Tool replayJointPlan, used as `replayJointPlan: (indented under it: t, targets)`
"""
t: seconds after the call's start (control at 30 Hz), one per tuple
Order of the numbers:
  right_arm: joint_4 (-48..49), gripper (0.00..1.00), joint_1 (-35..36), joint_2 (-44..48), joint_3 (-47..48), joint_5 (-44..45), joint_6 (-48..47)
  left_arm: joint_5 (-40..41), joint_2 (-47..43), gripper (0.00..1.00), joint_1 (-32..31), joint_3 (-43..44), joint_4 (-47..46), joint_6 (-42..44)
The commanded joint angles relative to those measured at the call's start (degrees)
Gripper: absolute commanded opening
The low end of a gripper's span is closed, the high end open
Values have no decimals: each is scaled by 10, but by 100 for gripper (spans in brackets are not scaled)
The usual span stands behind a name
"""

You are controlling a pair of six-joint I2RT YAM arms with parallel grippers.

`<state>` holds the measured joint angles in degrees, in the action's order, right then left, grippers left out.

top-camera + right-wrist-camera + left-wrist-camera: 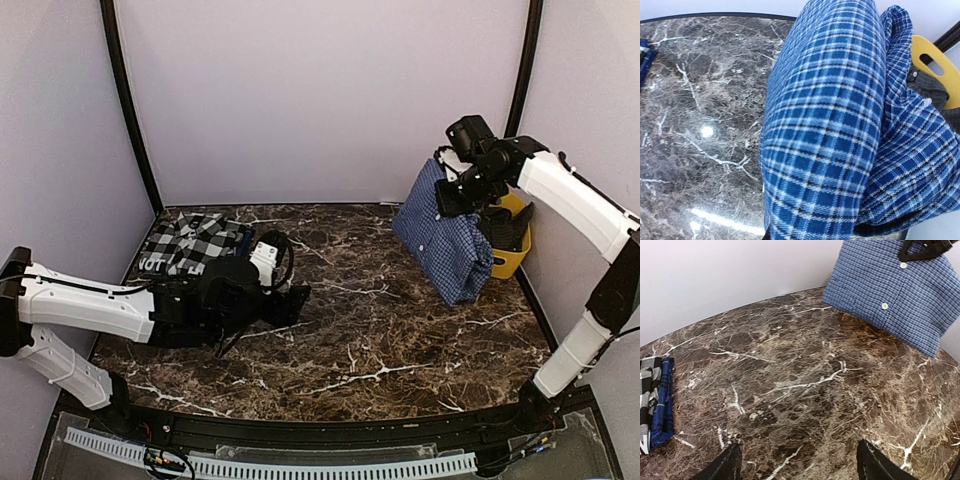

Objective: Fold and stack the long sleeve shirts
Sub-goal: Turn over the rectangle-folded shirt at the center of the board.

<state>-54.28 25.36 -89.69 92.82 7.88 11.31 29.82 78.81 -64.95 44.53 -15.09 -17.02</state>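
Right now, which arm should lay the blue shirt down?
Right: the right gripper holds the blue shirt hanging over the table. The left gripper is open, near the plaid shirt.

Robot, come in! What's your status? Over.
Right gripper shut on blue shirt, hanging beside yellow bin. Left gripper open, empty. Plaid shirt lies far left.

— Could you see the tips of your right pincer (447,180)?
— No. The blue shirt (830,125) covered them in my wrist view, and it hid part of the yellow bin (508,262).
— The plaid shirt (650,400)?
— Cut off at my left wrist view's edge.
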Motion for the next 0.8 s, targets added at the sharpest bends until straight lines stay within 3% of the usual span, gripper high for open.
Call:
replayJointPlan:
  t: [0.0, 0.3, 0.5, 0.77]
  targets:
    - [-85, 0, 82, -67, 62, 234, 47, 9, -23, 77, 35, 19, 77, -61]
    - [-189, 0, 256, -221, 96, 391, 156, 3, -77, 77, 88, 1, 131, -97]
    - [-198, 0, 352, -293, 123, 358, 185, 17, -95, 77, 103, -4, 147, -97]
    - [-191, 37, 441, -367, 165, 307, 218, 39, -117, 77, 114, -9, 183, -100]
